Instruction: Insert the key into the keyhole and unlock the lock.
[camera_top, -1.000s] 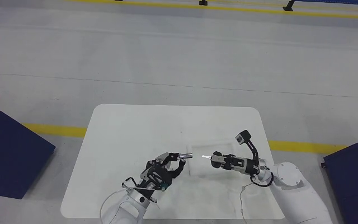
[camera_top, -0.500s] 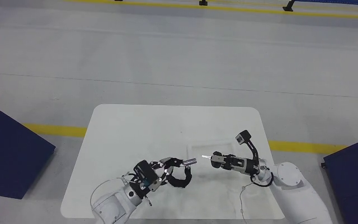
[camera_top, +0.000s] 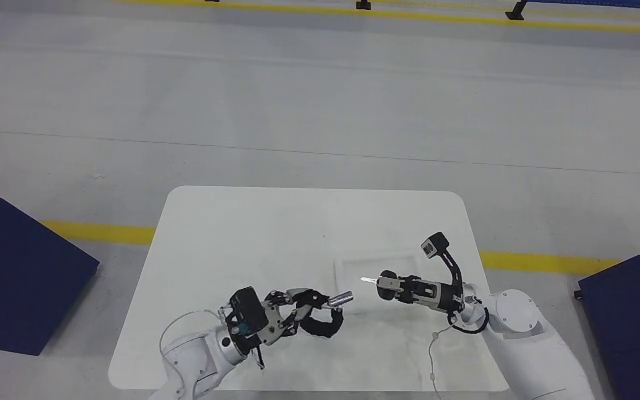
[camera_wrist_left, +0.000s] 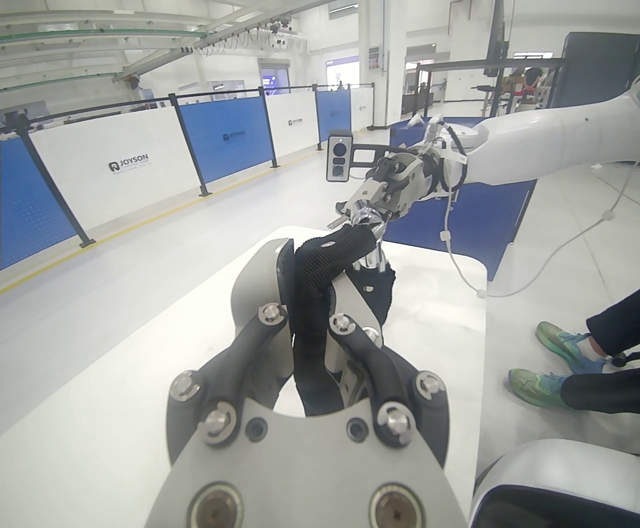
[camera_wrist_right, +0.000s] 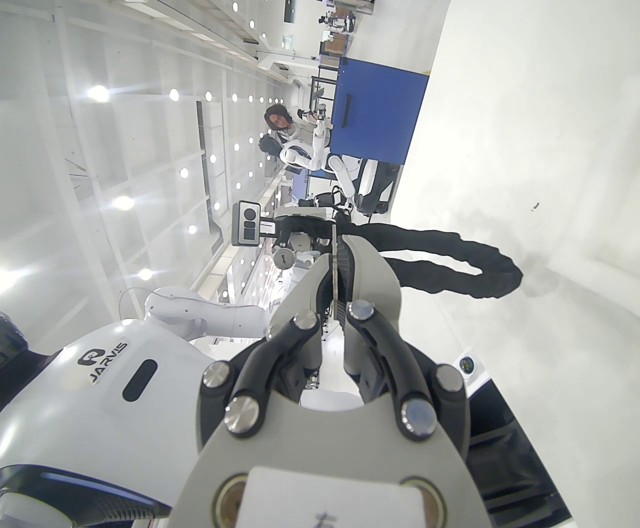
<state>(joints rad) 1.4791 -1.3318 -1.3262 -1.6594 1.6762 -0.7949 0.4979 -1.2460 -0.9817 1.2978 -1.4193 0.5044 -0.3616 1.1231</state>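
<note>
The lock (camera_top: 340, 297) is a shiny metal cylinder on a black fabric-sleeved cable loop (camera_top: 320, 325), held over the white surface (camera_top: 200, 240) near its middle. The left pincer (camera_top: 306, 298) is clenched on the sleeve just behind the cylinder, pointing it toward the right arm. The key (camera_top: 368, 280), thin and silvery, is gripped in the right pincer (camera_top: 384, 288). Its tip is aimed at the cylinder, with a small gap between them.

You saw the key's blade sticking out of the right gripper (camera_wrist_right: 337, 255). On the lock (camera_top: 341, 297), the keyhole was too small to tell.
</note>
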